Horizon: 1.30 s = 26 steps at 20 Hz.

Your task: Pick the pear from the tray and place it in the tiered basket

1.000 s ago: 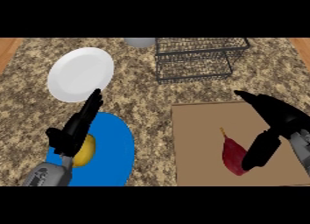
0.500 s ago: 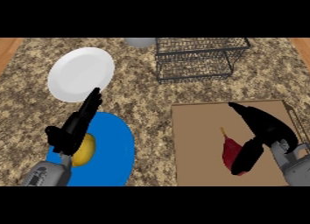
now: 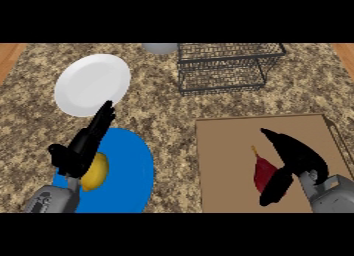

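1. The pear (image 3: 260, 170) lies on the tray (image 3: 224, 145), towards the tray's near side; it is dark red and smooth, wide at the near end and narrowing to a thin stem that points to the tray's far edge.
2. The tray is a flat, matt brown rectangle with a thin raised lip along its right side; it rests on a counter (image 3: 158, 110) of speckled beige and brown stone.
3. The right hand (image 3: 298, 157) is black and glossy and arches over the tray's right half, right beside the pear; its fingers stretch towards the tray's far edge and its thumb drops to the tray's near edge, so the hand is spread, not closed round the fruit; whether it touches the pear cannot be told.
4. The tiered basket (image 3: 224, 70) stands beyond the tray's far edge; it is dark wire mesh, box-shaped, with one level above another.
5. Left of the tray lies a round blue plate (image 3: 128, 170) bearing a yellow fruit (image 3: 97, 172); the left hand (image 3: 80, 150) hangs over that plate with straight fingers, holding nothing.
6. Farther left of the tray and farther back lies a plain white plate (image 3: 91, 85); a grey rounded vessel (image 3: 159, 48) sits at the counter's back, left of the basket.
7. Wooden strips (image 3: 3, 65) border the counter at both sides.
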Each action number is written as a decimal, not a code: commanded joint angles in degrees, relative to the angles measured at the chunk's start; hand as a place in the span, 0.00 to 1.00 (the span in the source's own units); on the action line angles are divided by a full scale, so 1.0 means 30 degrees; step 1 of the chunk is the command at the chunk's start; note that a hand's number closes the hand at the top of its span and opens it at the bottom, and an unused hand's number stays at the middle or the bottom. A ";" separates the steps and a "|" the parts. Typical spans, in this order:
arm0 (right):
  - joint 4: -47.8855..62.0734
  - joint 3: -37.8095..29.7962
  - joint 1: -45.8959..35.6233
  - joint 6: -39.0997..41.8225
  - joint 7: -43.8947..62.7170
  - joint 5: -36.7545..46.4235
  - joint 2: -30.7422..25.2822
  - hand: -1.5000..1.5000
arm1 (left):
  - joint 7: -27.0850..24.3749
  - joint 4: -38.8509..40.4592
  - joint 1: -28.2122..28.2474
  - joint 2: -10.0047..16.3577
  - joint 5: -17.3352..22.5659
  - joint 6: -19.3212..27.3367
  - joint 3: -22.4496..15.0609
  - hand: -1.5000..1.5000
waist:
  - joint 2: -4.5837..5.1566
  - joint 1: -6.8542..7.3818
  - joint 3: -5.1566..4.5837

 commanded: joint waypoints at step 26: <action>0.3013 -0.3552 0.1653 0.0087 -0.5768 0.7503 0.5450 1.00 | 0.0802 0.0616 -0.0607 -0.1391 -0.1786 -0.1629 0.2607 0.50 | 0.0038 0.0014 -0.0026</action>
